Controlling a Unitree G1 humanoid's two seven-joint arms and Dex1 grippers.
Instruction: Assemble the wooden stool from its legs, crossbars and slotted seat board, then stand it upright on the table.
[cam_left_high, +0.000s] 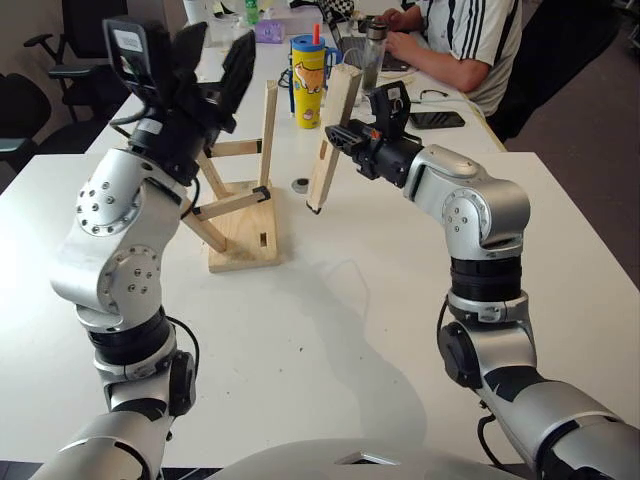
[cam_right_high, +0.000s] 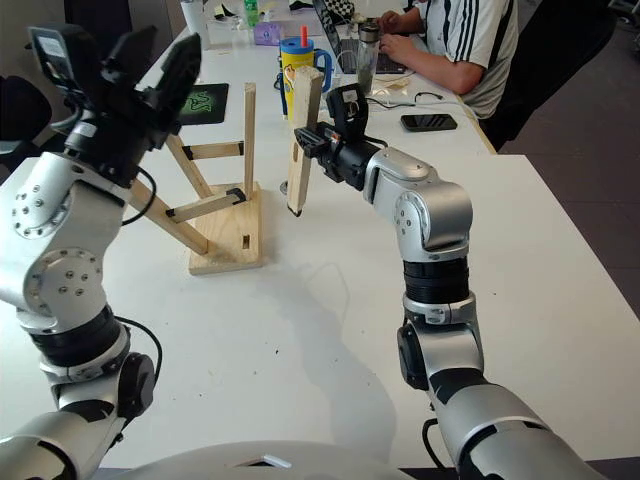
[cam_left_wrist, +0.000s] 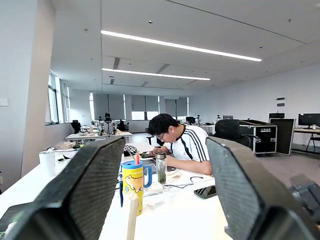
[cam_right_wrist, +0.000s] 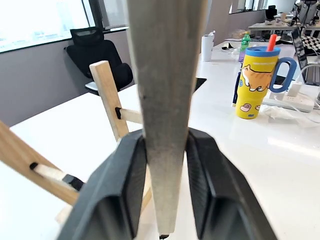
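Note:
A half-built wooden stool lies with its slotted seat board (cam_left_high: 245, 238) flat on the white table (cam_left_high: 330, 330). Legs (cam_left_high: 268, 133) and crossbars (cam_left_high: 232, 205) stick up from it. My right gripper (cam_left_high: 345, 135) is shut on a loose wooden leg (cam_left_high: 331, 135), holding it nearly upright just right of the stool, its lower end a little above the table. In the right wrist view the leg (cam_right_wrist: 167, 100) sits clamped between both fingers (cam_right_wrist: 120, 190). My left gripper (cam_left_high: 210, 65) hangs open above the stool's left side with nothing in it; its fingers (cam_left_wrist: 85, 190) stand wide apart.
A yellow mug with a blue lid (cam_left_high: 308, 80) and a dark bottle (cam_left_high: 372, 52) stand behind the stool. A phone (cam_left_high: 436, 120) lies at the back right. A person sits at the far end. A small round piece (cam_left_high: 300, 185) lies by the stool.

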